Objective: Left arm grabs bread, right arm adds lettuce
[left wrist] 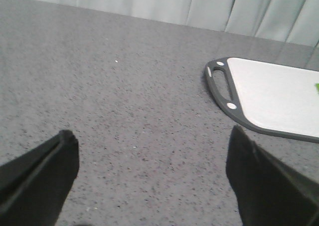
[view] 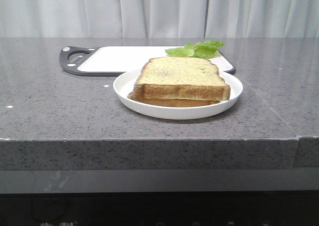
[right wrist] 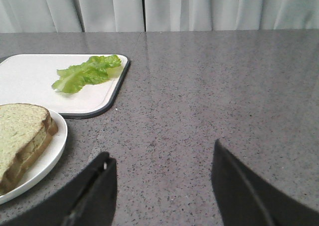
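Right now the left gripper (left wrist: 152, 178) is spread wide, its 2 dark fingers (left wrist: 42, 178) far apart at the near edge of the left wrist view, holding nothing and touching nothing, only bare grey counter (left wrist: 124, 111) between them. Same for the right gripper (right wrist: 164, 191): jaws wide apart, empty, hanging over bare counter just beside the plate (right wrist: 52, 153). Neither arm shows in the front view, so arm pose beyond the fingertips cannot be told. Nearest the counter's front edge in the front view sits the white plate (view: 149, 106), round, with 2 slices stacked on it. Top one is the bread (view: 180, 76), square, pale yellowish face, brown crust, lying flat and roughly squared up on the second slice (view: 172, 103), which only peeks out underneath. Behind the plate lies the cutting board (view: 119, 59), white with a dark rim and a handle at its left end, flat on the counter. Lettuce (view: 197, 49) sits on the board's right end, ruffled, bright green, apart from the bread and behind the plate. Farthest back, a pale curtain (view: 159, 11) hangs behind the counter.
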